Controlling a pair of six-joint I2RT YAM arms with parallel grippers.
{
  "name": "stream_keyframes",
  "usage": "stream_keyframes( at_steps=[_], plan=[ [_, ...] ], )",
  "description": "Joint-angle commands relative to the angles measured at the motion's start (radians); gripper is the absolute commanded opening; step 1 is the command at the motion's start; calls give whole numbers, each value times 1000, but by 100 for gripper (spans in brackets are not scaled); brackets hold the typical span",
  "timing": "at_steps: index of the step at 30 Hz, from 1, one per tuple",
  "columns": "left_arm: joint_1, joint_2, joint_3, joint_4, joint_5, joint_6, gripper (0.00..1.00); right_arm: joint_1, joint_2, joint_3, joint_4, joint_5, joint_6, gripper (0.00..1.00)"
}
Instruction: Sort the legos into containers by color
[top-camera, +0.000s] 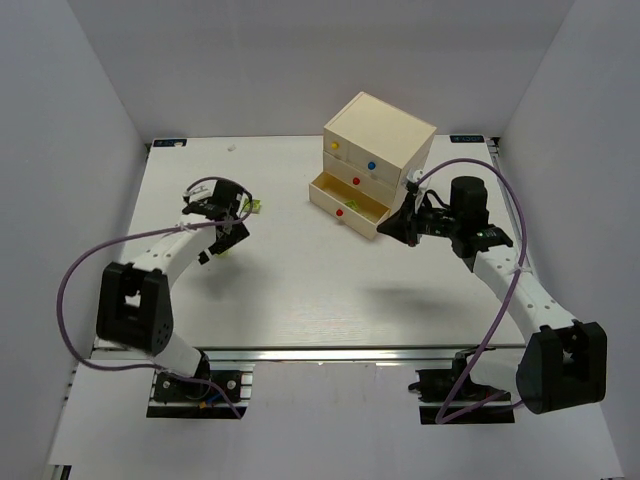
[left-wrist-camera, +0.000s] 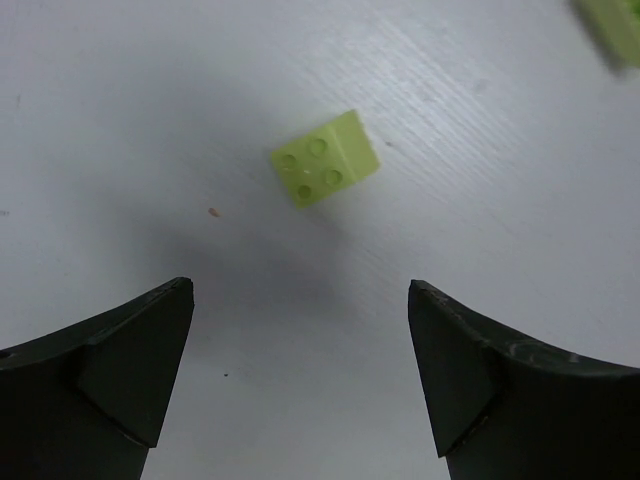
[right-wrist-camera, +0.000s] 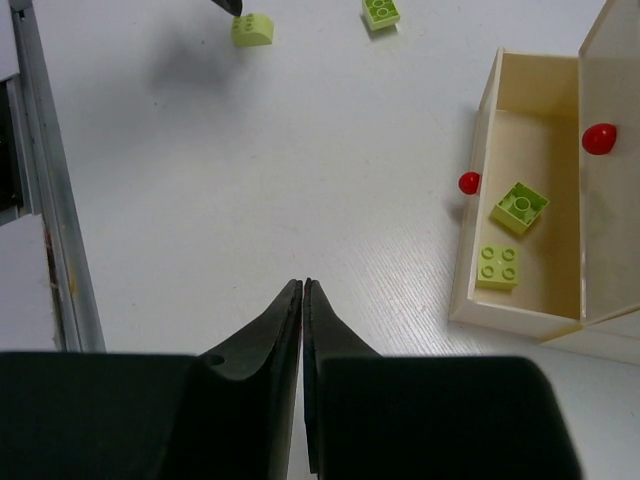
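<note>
The left gripper (left-wrist-camera: 300, 290) hung over the table (top-camera: 290, 290) with its two dark fingers spread wide apart and nothing between them. In its wrist view a lime-yellow brick (left-wrist-camera: 325, 172) lay on its side on the white surface just ahead of the open jaws, turned at an angle and touching neither finger. A second lime-yellow brick (left-wrist-camera: 612, 32) showed only as a blurred corner at the upper right edge of that view. From above, this gripper sat at the left middle of the table, well apart from the cream wooden chest (top-camera: 385, 130) near the back centre. The right gripper (right-wrist-camera: 303, 288) had its fingers pressed together, tip to tip, and held nothing. It hovered just beside the chest's lowest drawer (right-wrist-camera: 470, 290), which stood pulled out. Inside that drawer lay two more lime-yellow bricks, one tilted brick (right-wrist-camera: 519, 207) farther in and one flat brick (right-wrist-camera: 498, 267) nearer the wrist camera, close to each other but not touching. The open drawer carried a red knob (right-wrist-camera: 469, 182) on its front. The drawers above it were shut, with a yellow knob (top-camera: 335, 147), a blue knob (top-camera: 371, 166) and another red knob (top-camera: 355, 181). The two bricks by the left gripper also appeared far off at the top of the right wrist view.
</note>
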Motion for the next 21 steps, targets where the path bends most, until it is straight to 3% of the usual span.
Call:
stream_keyframes(
  at_steps=[1,8,12,15,16,21],
  plan=[
    [27,123,57,-117,-72,-173,97,5,-17,45,-3,28,-14,9],
    [91,230,126,-41,23,-185,92,2,-18,42,0,37,-14,9],
    [112,262,160,-6,79,-107,91,-1,-16,42,0,37,-14,9],
    [112,247,137,92,105,159,91,3,-18,39,3,39,-14,9],
    [112,227,112,129,124,331,90,0,-21,39,3,39,-12,10],
    [112,20,-62,267,183,604,90,2,-11,33,16,32,-9,10]
  ],
)
